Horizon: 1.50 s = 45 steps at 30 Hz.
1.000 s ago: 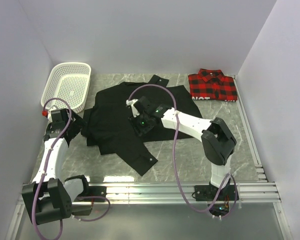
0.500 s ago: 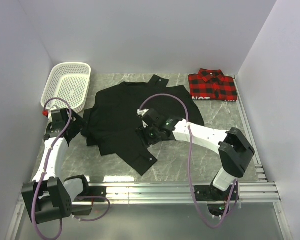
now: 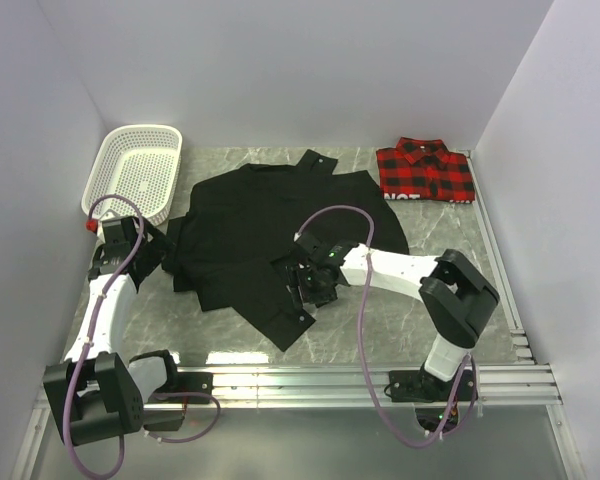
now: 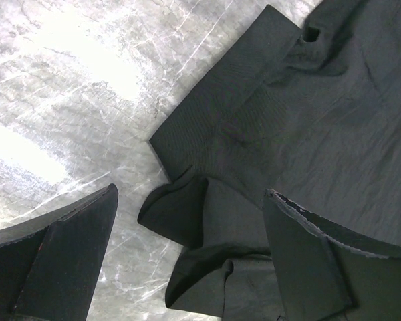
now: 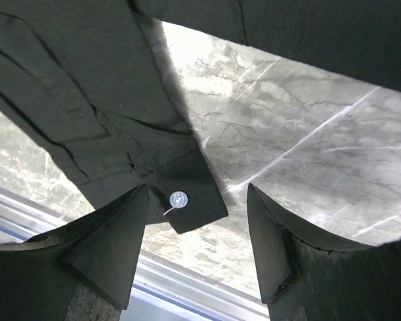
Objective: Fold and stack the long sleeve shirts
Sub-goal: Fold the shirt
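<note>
The black shirt (image 3: 270, 215) lies spread and rumpled on the marble table, one sleeve running to the near middle, its cuff (image 3: 298, 322) with a pale button (image 5: 178, 198). The plaid shirt (image 3: 425, 170) lies folded at the back right. My right gripper (image 3: 313, 290) is open just above that sleeve's cuff (image 5: 187, 194), the fabric lying between the fingers, not yet gripped. My left gripper (image 3: 150, 255) is open at the shirt's left edge, over a bunched fold (image 4: 207, 221) of black fabric, holding nothing.
A white mesh basket (image 3: 135, 175) stands at the back left. Metal rails (image 3: 360, 380) run along the table's near edge, also visible in the right wrist view (image 5: 180, 294). Walls close in the left, back and right sides.
My right arm has swung from over the shirt's middle toward the near side and now sits over the sleeve cuff. The left arm and both shirts have not moved.
</note>
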Each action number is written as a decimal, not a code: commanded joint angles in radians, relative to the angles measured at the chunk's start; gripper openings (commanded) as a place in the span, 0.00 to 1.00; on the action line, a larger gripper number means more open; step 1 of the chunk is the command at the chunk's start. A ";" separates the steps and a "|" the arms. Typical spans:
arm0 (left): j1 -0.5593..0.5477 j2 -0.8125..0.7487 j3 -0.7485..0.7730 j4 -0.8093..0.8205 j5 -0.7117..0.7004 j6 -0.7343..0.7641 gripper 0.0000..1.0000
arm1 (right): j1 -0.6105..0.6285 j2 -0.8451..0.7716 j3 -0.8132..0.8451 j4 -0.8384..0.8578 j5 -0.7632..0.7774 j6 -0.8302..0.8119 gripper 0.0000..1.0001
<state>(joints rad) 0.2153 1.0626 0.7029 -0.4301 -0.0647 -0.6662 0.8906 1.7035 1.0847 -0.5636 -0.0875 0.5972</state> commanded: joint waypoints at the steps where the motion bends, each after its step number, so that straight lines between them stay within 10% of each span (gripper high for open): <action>1: 0.001 0.005 0.009 0.028 0.022 0.002 0.95 | 0.013 0.027 -0.006 -0.009 -0.011 0.052 0.67; 14: -0.001 0.010 0.012 0.027 0.032 0.005 0.95 | 0.100 0.168 0.083 -0.116 0.040 0.015 0.53; 25: 0.001 0.008 0.012 0.028 0.043 0.002 0.95 | 0.108 0.171 0.096 -0.131 0.071 -0.004 0.00; 45: -0.008 -0.010 0.003 0.039 0.072 -0.003 0.95 | -0.183 0.114 0.722 0.051 0.005 -0.099 0.00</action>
<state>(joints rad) 0.2131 1.0752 0.7025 -0.4244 -0.0158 -0.6693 0.7315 1.8145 1.7180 -0.6380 -0.0540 0.5259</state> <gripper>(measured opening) 0.956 0.024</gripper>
